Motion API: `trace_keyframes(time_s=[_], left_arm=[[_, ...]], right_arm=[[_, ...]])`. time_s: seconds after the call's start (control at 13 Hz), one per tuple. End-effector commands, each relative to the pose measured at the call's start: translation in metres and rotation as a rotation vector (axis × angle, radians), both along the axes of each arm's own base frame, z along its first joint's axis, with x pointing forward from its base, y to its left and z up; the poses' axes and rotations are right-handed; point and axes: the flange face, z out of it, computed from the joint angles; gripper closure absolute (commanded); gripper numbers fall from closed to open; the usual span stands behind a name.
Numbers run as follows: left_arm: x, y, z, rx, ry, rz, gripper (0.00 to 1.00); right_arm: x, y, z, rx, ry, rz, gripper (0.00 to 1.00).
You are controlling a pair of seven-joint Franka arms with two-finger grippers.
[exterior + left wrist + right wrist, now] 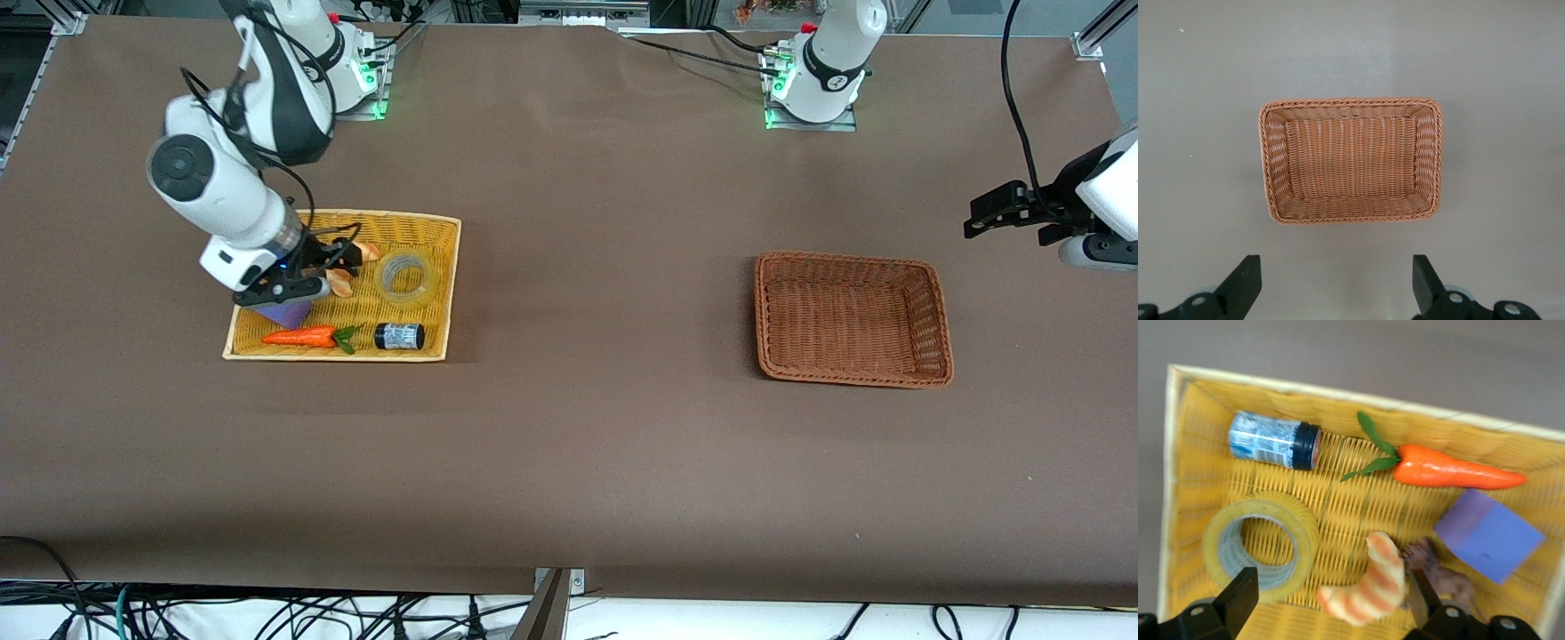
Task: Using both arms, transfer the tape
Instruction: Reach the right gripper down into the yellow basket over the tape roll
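At frame's left, tape (407,276) lay ungrasped in yellow tray (444,284); right gripper (331,267) hovered spread above it; left gripper (996,213) waited spread at right edge; brown basket (852,378) held nothing. Whole transfer remained.

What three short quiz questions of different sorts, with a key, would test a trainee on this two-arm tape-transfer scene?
1. True or false: the ring-shaped roll of yellowish clear tape lies in the flat yellow wicker tray.
2. Multiple choice: the right gripper with open fingers hangs over: A) the brown woven basket; B) the yellow tray; C) bare table.
3. Fill in: in the tray, the orange toy carrot lies beside the small dark ____ with a blue label.

Key: 1 true. 2 B. 3 jar. The left gripper, also open, waits over the table toward the left arm's end.
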Motion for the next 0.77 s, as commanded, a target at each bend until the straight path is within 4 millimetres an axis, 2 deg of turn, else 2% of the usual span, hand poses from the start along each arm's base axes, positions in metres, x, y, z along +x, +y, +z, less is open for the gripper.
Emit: trace_keyframes(time_s=[0.0, 0.23, 0.38, 0.46, 0.54, 0.69], left_arm=[[-0.001, 0.000, 0.004, -0.027, 0.000, 0.002, 0.00], [0.005, 0.005, -0.013, -0.029, 0.030, 0.007, 0.00], [0.017, -0.004, -0.038, -0.029, 0.069, -0.009, 0.00], [0.023, -0.006, -0.055, -0.020, 0.097, -0.010, 0.00], [0.027, -0.003, -0.067, -0.028, 0.115, -0.009, 0.00], [0.036, 0.001, -0.093, -0.034, 0.151, 0.001, 0.00]], right_arm=[[-0.023, 0.020, -0.046, 0.008, -0.025, -0.041, 0.00], [-0.041, 0.028, -0.072, 0.011, -0.016, -0.066, 0.00], [-0.044, 0.027, -0.086, 0.016, -0.021, -0.067, 0.02], [-0.044, 0.028, -0.092, 0.016, -0.020, -0.066, 0.08], [-0.044, 0.028, -0.094, 0.017, -0.021, -0.065, 0.21], [-0.044, 0.028, -0.100, 0.019, -0.020, -0.070, 0.55]])
